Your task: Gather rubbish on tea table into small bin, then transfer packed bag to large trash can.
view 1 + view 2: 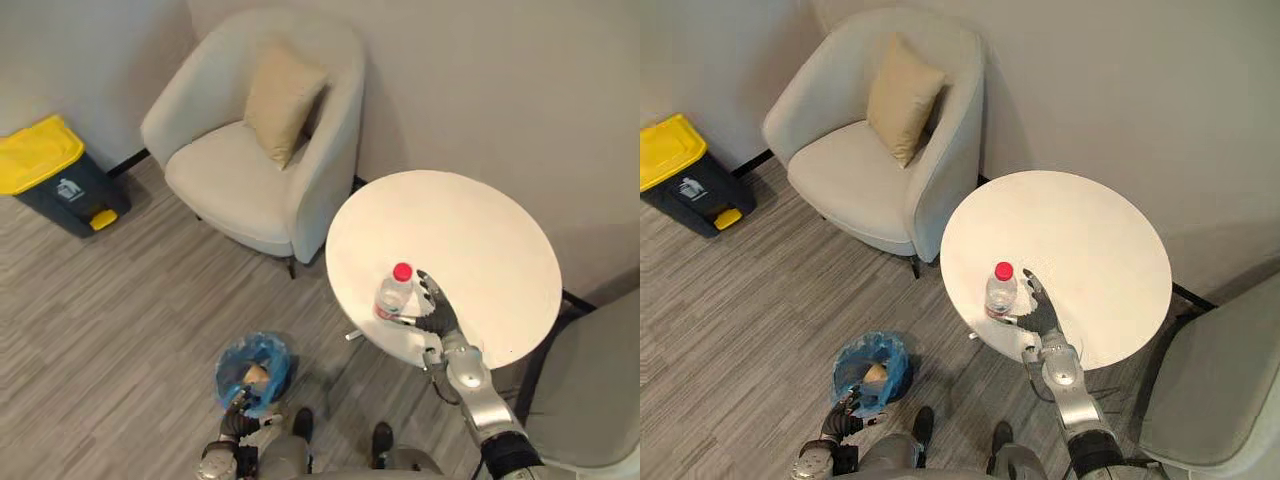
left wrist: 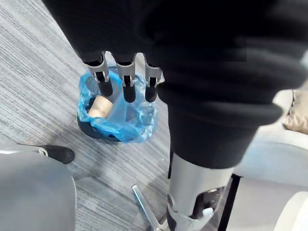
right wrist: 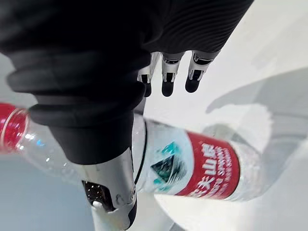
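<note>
While the clear plastic water bottle with the red cap and red label (image 1: pixel 393 293) stands upright near the front rim of the round white desk (image 1: pixel 480 230), the left eye view puts the right hand (image 1: pixel 436 310) just beside it, on the bottle's right. Its fingers are stretched flat over the desk top and the thumb reaches towards the bottle's foot: a released hand, nothing gripped. The bottle's long axis runs straight up, and it sits on the thumb side of that palm. Down near the floor, the left hand (image 1: pixel 234 412) hangs by the small round bin lined with a blue plastic bag (image 1: pixel 272 352), well apart from the bottle, so the right hand is clearly the nearer. The dark large trash can with the yellow lid (image 1: pixel 45 170) sits far off to the left, past the pale armchair (image 1: pixel 240 180).

Right eye view, same story: bottle upright, right hand alongside, cap well clear above the fingers.

Left wrist view: fingers (image 2: pixel 124 84) straight and relaxed, holding nothing, over the bin, with a tan cup-like piece (image 2: pixel 98 107) lying in the blue bag.

Right wrist view: the bottle runs across between the thumb (image 3: pixel 113 192) and the row of straight fingers (image 3: pixel 167 79), right under the palm. Whether anything touches it I cannot tell. My read is that the fingers need to curl round the bottle's body, and a sideways nudge could tip it
</note>
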Robot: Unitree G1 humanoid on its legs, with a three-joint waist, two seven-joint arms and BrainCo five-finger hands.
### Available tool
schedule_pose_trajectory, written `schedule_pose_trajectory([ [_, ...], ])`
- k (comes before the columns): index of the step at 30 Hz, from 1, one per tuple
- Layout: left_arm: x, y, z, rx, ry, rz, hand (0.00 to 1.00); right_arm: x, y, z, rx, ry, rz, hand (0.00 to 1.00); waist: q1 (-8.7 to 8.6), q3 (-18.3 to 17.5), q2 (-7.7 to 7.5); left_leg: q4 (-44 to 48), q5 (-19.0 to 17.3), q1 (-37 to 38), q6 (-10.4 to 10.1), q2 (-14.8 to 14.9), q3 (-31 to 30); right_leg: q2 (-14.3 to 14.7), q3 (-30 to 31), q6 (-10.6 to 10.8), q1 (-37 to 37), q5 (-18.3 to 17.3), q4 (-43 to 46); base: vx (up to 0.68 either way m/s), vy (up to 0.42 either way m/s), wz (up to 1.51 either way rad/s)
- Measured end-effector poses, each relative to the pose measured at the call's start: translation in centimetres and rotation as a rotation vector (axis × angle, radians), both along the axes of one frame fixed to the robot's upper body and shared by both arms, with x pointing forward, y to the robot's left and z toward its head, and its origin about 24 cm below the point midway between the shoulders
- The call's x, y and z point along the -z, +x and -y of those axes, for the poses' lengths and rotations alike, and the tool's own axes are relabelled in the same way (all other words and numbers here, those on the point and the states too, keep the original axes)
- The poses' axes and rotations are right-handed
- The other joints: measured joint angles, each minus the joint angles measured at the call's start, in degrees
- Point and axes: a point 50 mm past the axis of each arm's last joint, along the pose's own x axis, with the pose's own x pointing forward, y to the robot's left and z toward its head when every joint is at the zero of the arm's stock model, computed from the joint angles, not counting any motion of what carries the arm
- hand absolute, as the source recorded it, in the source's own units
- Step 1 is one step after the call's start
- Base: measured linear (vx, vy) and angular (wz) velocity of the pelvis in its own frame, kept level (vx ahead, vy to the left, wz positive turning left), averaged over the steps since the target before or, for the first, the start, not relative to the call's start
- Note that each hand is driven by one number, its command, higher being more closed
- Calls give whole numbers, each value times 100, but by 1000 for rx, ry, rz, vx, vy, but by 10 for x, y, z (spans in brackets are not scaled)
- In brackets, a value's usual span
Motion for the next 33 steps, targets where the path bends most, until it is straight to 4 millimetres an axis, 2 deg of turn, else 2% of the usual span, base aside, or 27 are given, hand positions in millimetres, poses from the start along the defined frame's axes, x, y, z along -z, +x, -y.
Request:
schedule_pose_trajectory([
  [4, 1, -2, -2, -5, 2, -10, 0, -3, 12, 1, 36, 8, 9, 0, 13, 8, 45, -271, 214, -37, -41, -15, -200, -12, -181, 20, -35, 50, -66, -109, -3, 29],
  [5, 1, -3, -2, -6, 2, -11, 0, -3, 13, 0, 37, 8, 11, 100, 17, 14, 56, -291, 227, -44, -50, -17, -204, -12, -189, 25, -47, 51, -67, -70, 9, 8],
  [9, 3, -6, -1, -8, -2, -26, 0, -15, 37, 1, 69, 16, 40, 100, 24, 102, 221, -305, 245, -227, -47, -71, -255, -25, -208, 45, -163, 114, -183, -74, 28, 5],
  [13, 3, -5, 0, -25, -22, -21, 0, -30, 54, 3, 115, 48, 80, 100, 30, 161, 312, -304, 361, -375, -50, -74, -346, -30, -278, 71, -273, 151, -184, 6, -5, 10],
  [15, 3, -4, 1, -31, -28, -10, 0, -33, 56, 8, 133, 57, 89, 100, 85, 174, 333, -304, 366, -398, -47, -75, -367, -29, -318, 62, -276, 163, -183, 48, -23, 13],
  [16, 2, -4, 1, -37, -32, -2, 0, -33, 56, 11, 147, 66, 88, 100, 176, 180, 341, -301, 367, -404, -46, -75, -367, -25, -319, 50, -280, 160, -182, 68, -23, 6],
  [20, -1, 1, 2, -51, -46, 24, 0, -34, 56, 11, 156, 100, 93, 100, 214, 231, 381, -301, 387, -425, -21, -102, -427, -29, -366, 29, -286, 126, -153, 65, -23, 7],
  [22, -4, 5, 2, -49, -48, 45, 0, -40, 54, 10, 146, 110, 126, 100, 201, 252, 381, -301, 386, -425, -21, -108, -428, -33, -353, 34, -286, 117, -147, 39, -9, 3],
  [25, -5, 6, 5, -57, -59, 54, 0, -54, 39, 7, 126, 133, 218, 100, 144, 255, 376, -299, 381, -375, -21, -132, -462, -59, -346, 45, -256, 42, -64, 12, -2, 6],
  [28, -4, 6, 9, -58, -70, 54, 0, -60, 22, 7, 119, 132, 271, 100, 113, 266, 355, -294, 360, -240, 7, -183, -570, -150, -443, 46, -229, -226, 308, -15, -12, 25],
  [29, -4, 7, 9, -58, -69, 56, 0, -63, 12, 9, 114, 115, 299, 100, 83, 262, 335, -286, 363, -224, 6, -217, -713, -207, -562, 58, -227, -350, 489, -30, -32, 66],
  [30, -5, 7, 9, -58, -69, 57, 0, -65, 4, 10, 118, 99, 326, 100, -22, 261, 320, -281, 402, -262, -26, -269, -883, -268, -773, 49, -229, -466, 656, -38, -42, 76],
  [31, -5, 8, 9, -57, -69, 57, 0, -66, 1, 11, 124, 98, 334, 100, -36, 268, 304, -291, 429, -269, -25, -281, -945, -328, -840, 53, -244, -529, 747, -48, -29, 74],
  [32, -5, 8, 10, -54, -69, 57, 0, -65, -3, 14, 138, 94, 337, 100, -18, 287, 259, -318, 428, -317, 15, -309, -915, -396, -973, 34, -257, -627, 909, -94, -26, 65],
  [33, -5, 9, 10, -51, -71, 59, 0, -63, -5, 15, 153, 94, 330, 100, -32, 280, 235, -367, 177, -371, 453, -218, -396, -404, -1170, 42, -241, -697, 989, -102, -42, 70],
])
